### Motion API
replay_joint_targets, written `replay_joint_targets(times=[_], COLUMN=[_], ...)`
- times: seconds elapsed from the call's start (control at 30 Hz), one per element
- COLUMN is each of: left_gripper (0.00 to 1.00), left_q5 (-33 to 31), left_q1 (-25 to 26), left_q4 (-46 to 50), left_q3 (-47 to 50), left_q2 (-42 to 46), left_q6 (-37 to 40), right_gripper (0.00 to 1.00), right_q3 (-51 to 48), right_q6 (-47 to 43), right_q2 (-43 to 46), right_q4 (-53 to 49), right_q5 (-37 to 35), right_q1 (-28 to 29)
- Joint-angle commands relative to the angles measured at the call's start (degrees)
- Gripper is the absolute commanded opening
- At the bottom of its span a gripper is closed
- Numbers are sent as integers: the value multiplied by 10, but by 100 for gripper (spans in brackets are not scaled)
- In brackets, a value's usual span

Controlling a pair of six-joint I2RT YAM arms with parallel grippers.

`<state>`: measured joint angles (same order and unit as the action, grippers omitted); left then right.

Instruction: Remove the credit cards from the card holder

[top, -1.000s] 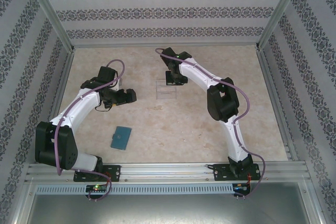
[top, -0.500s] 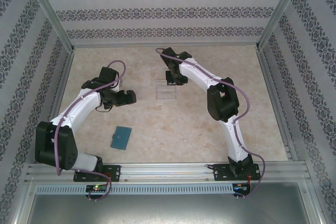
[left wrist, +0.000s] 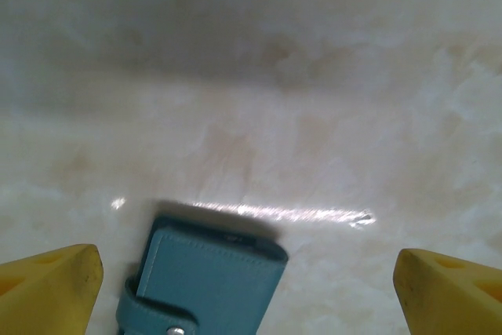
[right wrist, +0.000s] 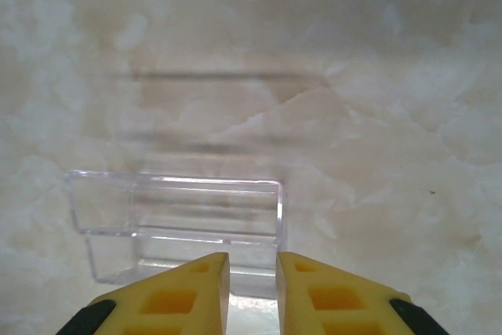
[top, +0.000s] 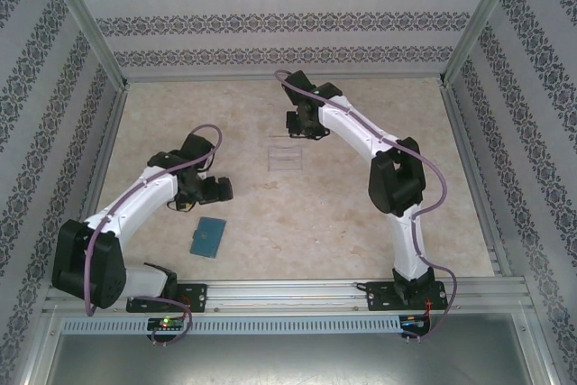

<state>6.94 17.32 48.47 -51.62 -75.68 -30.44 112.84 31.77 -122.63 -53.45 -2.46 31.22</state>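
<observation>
The card holder [top: 209, 237] is a teal folding wallet lying shut on the table at the front left, its snap strap [left wrist: 149, 321] fastened. The credit cards are hidden. My left gripper [top: 213, 189] hovers just behind the wallet. In the left wrist view its yellow fingers [left wrist: 49, 286] stand wide open at the frame's two lower corners, with the card holder [left wrist: 208, 284] low between them and untouched. My right gripper [top: 305, 123] hangs at the table's far middle, its fingers [right wrist: 176, 300] a narrow gap apart with nothing between them.
A clear plastic box [top: 286, 159] lies on the marble table top [top: 361, 214], just in front of the right gripper; in the right wrist view the clear box [right wrist: 176, 221] sits beyond the fingertips. Patterned walls and metal posts close in the table's sides and back.
My left arm has swung nearer, bringing its gripper close to the card holder. The right gripper has drawn back from the clear box and its jaws have parted a little.
</observation>
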Motion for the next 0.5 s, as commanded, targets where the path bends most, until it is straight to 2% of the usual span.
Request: replay_joint_targets(times=[0.0,0.27,0.47], left_gripper=[97,99,93], left_q5=[-21,-30,2], left_q1=[21,45,50], left_q4=[30,15,-25], left_q3=[38,93,107], left_q2=[21,-3,-27], left_q6=[-64,-87,-79], right_gripper=[25,25,25], right_q3=[-15,-34,-60], right_q6=[-1,-9,-9], right_q2=[27,45,57], right_q4=[1,5,16], right_q5=[11,17,24], right_q1=[-5,-10,-15])
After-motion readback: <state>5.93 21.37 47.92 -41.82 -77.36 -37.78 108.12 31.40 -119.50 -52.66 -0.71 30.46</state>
